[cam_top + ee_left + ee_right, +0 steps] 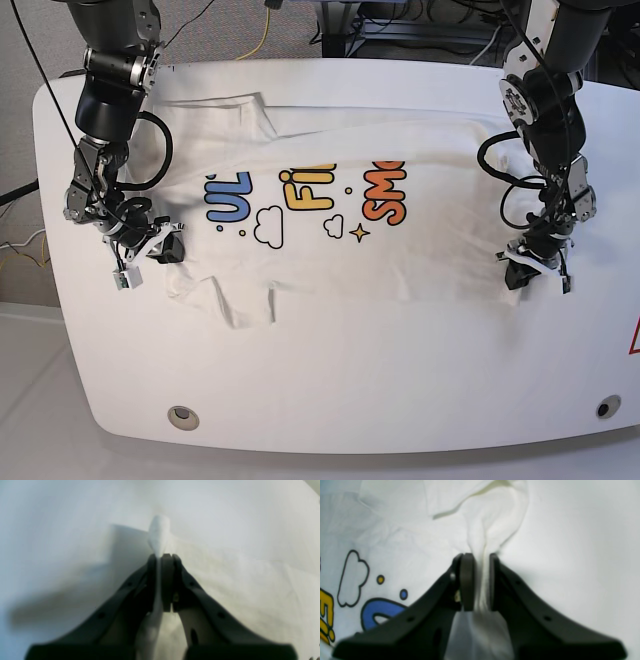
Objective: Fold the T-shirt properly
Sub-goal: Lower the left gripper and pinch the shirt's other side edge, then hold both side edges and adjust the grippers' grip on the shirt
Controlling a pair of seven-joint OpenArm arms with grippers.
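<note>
Fingers (153, 562) of the left gripper (527, 268), at the base view's right edge, are closed on a white fold of the T-shirt (330, 230). Those of the right gripper (158, 248), at its left, are clamped on bunched cloth. The T-shirt is spread print-up across the white surface (400, 380).

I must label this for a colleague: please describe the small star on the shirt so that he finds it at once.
On the white table lies the T-shirt, print up. Below the yellow letters and left of the orange letters sits the star: four-pointed and yellow, unlike the white clouds nearby.
</note>
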